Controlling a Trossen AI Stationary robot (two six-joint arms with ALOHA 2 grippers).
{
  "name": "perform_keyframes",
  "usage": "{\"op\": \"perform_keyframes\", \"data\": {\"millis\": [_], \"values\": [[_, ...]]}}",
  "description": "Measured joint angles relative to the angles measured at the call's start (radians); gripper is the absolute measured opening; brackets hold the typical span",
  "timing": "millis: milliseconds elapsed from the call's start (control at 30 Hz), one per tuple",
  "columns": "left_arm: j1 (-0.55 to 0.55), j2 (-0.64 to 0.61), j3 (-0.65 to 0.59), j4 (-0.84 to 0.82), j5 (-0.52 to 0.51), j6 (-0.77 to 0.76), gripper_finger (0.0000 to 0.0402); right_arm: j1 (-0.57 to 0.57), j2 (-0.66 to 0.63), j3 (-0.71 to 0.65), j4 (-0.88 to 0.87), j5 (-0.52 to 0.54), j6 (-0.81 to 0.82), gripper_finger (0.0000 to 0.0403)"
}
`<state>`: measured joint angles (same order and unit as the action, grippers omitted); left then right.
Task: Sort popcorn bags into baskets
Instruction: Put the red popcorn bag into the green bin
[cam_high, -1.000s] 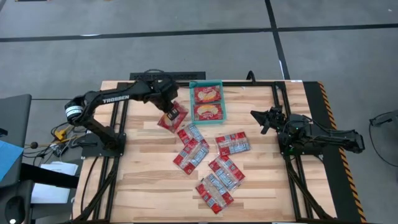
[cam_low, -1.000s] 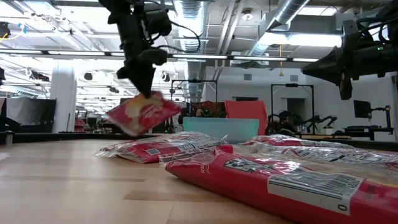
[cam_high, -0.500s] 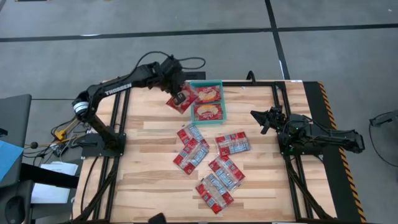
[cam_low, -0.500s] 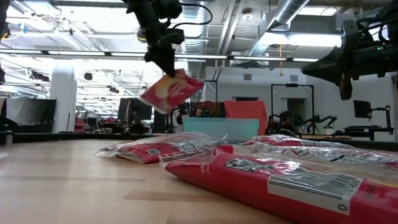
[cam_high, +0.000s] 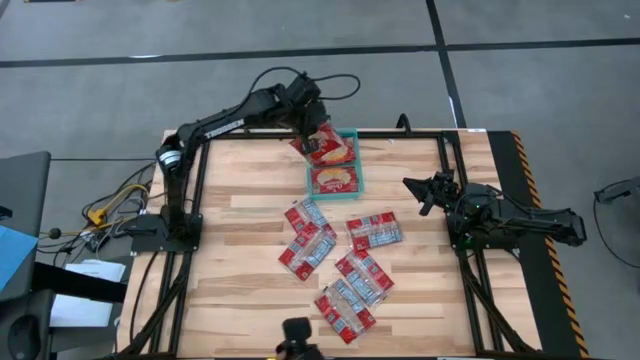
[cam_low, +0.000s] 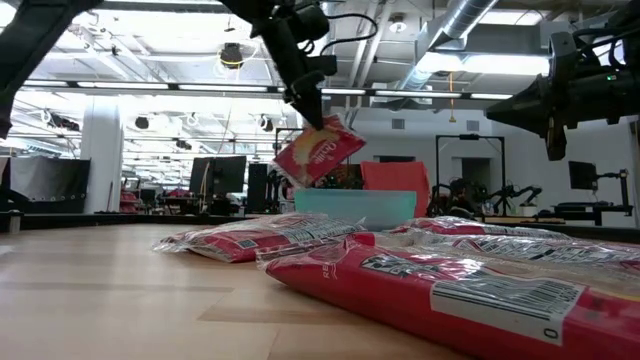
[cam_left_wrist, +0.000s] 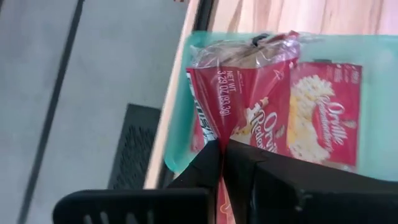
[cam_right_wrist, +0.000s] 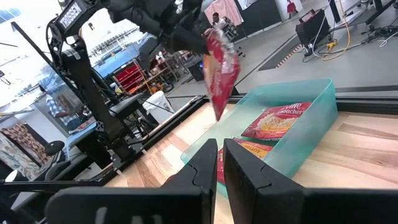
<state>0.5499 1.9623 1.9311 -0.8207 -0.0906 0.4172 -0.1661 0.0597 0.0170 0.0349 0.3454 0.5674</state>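
The left fingers (cam_high: 313, 131) are clamped on a bag (cam_low: 318, 150) hanging just below them over the bin (cam_high: 352, 160), while the right fingers (cam_high: 424, 195) wait slightly open, well away.

I see one red popcorn bag (cam_high: 321, 146) hanging tilted above the far end of the teal basket (cam_high: 357, 160), which already holds two yellow-pictured bags (cam_high: 336, 181) lying flat, while what looks like five silver-and-blue printed bags (cam_high: 348, 270) lie scattered on the tabletop (cam_high: 230, 270) nearer me.
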Motion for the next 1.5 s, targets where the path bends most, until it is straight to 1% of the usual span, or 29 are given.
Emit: {"op": "perform_keyframes", "data": {"millis": [167, 267, 467, 633, 833, 933, 1033, 1167, 1233, 1333, 1400, 1467, 1500], "values": [[0.001, 0.092, 0.103, -0.004, 0.026, 0.026, 0.0, 0.0, 0.0, 0.0, 0.0, 0.0, 0.0, 0.0054], [0.0, 0.135, 0.136, -0.007, 0.04, 0.048, 0.0, 0.0, 0.0, 0.0, 0.0, 0.0, 0.0, 0.0054], [-0.004, 0.202, 0.149, -0.022, 0.03, 0.096, 0.0, 0.0, 0.0, 0.0, 0.0, 0.0, 0.0, 0.0054], [0.002, 0.221, 0.151, 0.007, 0.018, 0.125, 0.0, 0.0, 0.0, 0.0, 0.0, 0.0, 0.0, 0.0054], [0.005, 0.247, 0.15, 0.008, 0.028, 0.142, 0.0004, 0.0, 0.001, 0.0, 0.0, 0.001, 0.0, 0.0054], [0.001, 0.253, 0.15, 0.011, 0.028, 0.167, 0.0019, 0.0, 0.001, 0.0, 0.0, 0.001, 0.0, 0.0054], [-0.005, 0.253, 0.15, 0.067, 0.017, 0.18, 0.0046, 0.001, 0.004, 0.0, 0.0, 0.002, 0.001, 0.0054], [-0.012, 0.253, 0.15, 0.135, -0.06, 0.18, 0.0094, 0.001, 0.007, 0.0, 0.0, 0.002, 0.001, 0.0054], [-0.017, 0.251, 0.153, 0.135, -0.08, 0.17, 0.0116, 0.001, 0.007, 0.0, 0.0, 0.002, 0.001, 0.0054], [-0.024, 0.251, 0.21, 0.037, -0.073, 0.141, 0.0142, 0.001, 0.007, 0.0, 0.0, 0.002, 0.001, 0.0054], [-0.031, 0.25, 0.296, -0.092, -0.039, 0.099, 0.0154, 0.001, 0.007, 0.0, 0.0, 0.002, 0.001, 0.0054], [-0.034, 0.247, 0.403, -0.272, 0.04, 0.022, 0.0162, 0.001, 0.007, 0.0, 0.0, 0.002, 0.001, 0.0054], [-0.035, 0.237, 0.429, -0.34, 0.102, -0.031, 0.0165, 0.001, 0.007, 0.0, 0.0, 0.001, 0.001, 0.0054]]}}
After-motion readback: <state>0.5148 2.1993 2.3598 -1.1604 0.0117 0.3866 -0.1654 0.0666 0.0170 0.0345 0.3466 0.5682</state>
